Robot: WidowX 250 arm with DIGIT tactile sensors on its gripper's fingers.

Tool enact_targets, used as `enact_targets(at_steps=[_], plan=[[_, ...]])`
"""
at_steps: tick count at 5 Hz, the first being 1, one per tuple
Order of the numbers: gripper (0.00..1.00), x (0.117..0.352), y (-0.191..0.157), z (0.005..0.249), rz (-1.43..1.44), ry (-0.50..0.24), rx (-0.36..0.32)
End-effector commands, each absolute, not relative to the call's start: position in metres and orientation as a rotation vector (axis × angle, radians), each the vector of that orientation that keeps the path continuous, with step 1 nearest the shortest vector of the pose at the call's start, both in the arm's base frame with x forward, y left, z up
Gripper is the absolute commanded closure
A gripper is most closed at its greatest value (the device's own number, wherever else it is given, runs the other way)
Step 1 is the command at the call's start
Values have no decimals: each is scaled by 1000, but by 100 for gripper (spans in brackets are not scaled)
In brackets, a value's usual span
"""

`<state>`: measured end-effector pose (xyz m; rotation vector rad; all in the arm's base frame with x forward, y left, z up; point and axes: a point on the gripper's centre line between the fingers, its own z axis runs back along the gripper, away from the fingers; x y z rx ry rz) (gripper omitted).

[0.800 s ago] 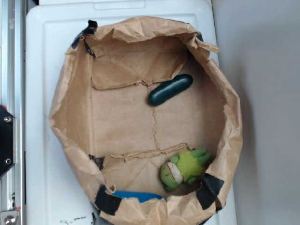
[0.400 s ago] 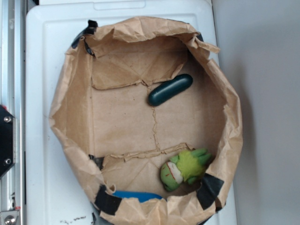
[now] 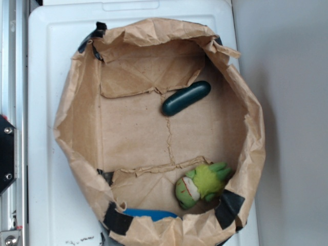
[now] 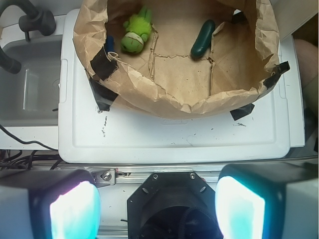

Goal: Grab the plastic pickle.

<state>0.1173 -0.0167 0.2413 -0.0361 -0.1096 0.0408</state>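
Note:
The plastic pickle (image 3: 186, 98) is a glossy dark green capsule lying slantwise on the floor of a rolled-down brown paper bag (image 3: 77, 123), toward its upper middle. In the wrist view the pickle (image 4: 203, 38) shows far off, near the top. My gripper (image 4: 157, 204) is open, its two glowing pads (image 4: 75, 211) wide apart at the bottom of the wrist view, with nothing between them. It hangs over the robot's black base, well short of the bag. The exterior view does not show the gripper.
A fuzzy lime-green plush toy (image 3: 201, 183) lies in the bag's lower right corner, and a blue object (image 3: 148, 213) peeks out at the lower rim. The bag stands on a white plastic lid (image 3: 46, 61). A metal rail (image 3: 13, 66) runs along the left. A grey sink (image 4: 27, 79) adjoins.

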Motion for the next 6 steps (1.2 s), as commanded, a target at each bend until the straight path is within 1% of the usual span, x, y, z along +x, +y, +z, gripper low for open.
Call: enact_targets(at_steps=[1, 2, 4, 5, 6], plan=[[0, 119, -17, 244, 39, -119, -37], [0, 155, -11, 237, 72, -90, -66], [0, 204, 9, 202, 158, -55, -76], [0, 183, 39, 184, 256, -51, -128], [0, 217, 41, 165, 360, -87, -158]])
